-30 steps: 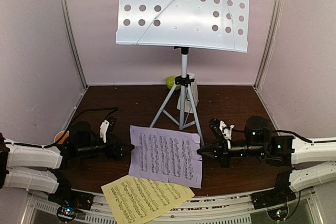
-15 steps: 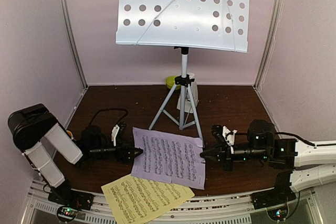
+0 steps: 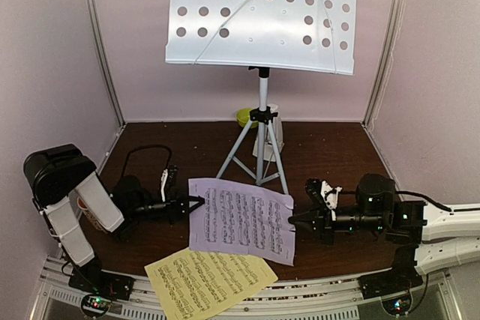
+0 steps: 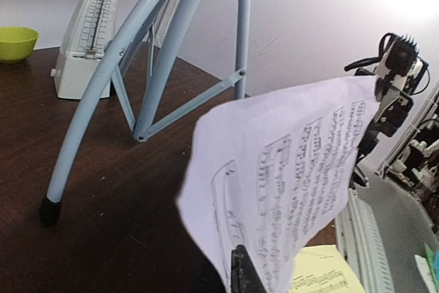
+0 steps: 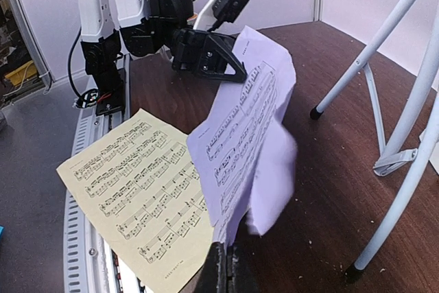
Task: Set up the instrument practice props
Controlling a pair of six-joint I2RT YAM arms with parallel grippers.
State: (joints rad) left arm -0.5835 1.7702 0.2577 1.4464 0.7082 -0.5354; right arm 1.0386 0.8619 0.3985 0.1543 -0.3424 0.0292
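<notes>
Right gripper pinches lavender page right edge. Left gripper looks clamped on left edge, view partial. Risk: arms diverge, page tears or slips; may snag tripod.

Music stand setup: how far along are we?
Done: music stand upright, metronome on the table behind its legs. In hand: lavender page pinched at opposite edges by the left gripper and right gripper, lifted off the table. Left: get it onto the stand; yellow page lies flat at the near edge.

White shells and black joints clad the left arm and right arm; the left gripper and right gripper are black, with black cables.
</notes>
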